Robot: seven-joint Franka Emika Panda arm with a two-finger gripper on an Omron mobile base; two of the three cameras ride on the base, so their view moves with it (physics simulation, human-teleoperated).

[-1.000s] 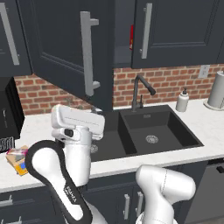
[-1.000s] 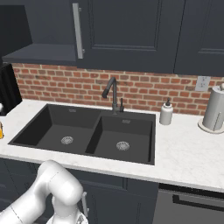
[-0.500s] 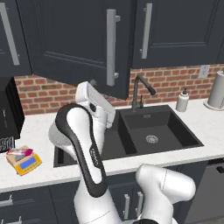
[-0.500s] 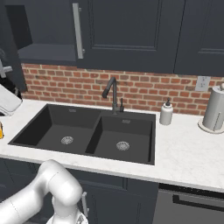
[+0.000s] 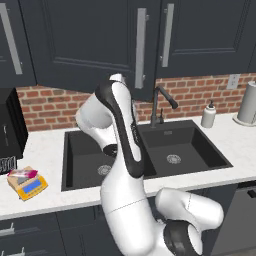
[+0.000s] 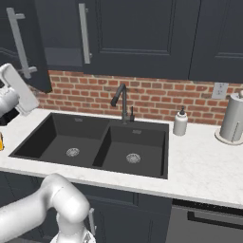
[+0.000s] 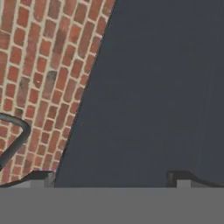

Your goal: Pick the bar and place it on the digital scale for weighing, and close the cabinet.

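The pink and white bar lies flat on the orange-yellow digital scale, at the counter's left end. The dark cabinet door with its long silver handle hangs slightly ajar above the sink, and also shows as the cabinet door at the upper left. My arm reaches up with its hand against the door's lower part. My gripper is open, nothing between its tips, facing the door's dark face at close range.
A black double sink with a dark faucet sits under the cabinet. A soap bottle and a paper towel roll stand at the right. A black appliance stands left by the brick wall.
The cabinet door has swung to the right toward shut, its handle travelling rightward. My arm has risen and moved right with it, the hand staying against the door.
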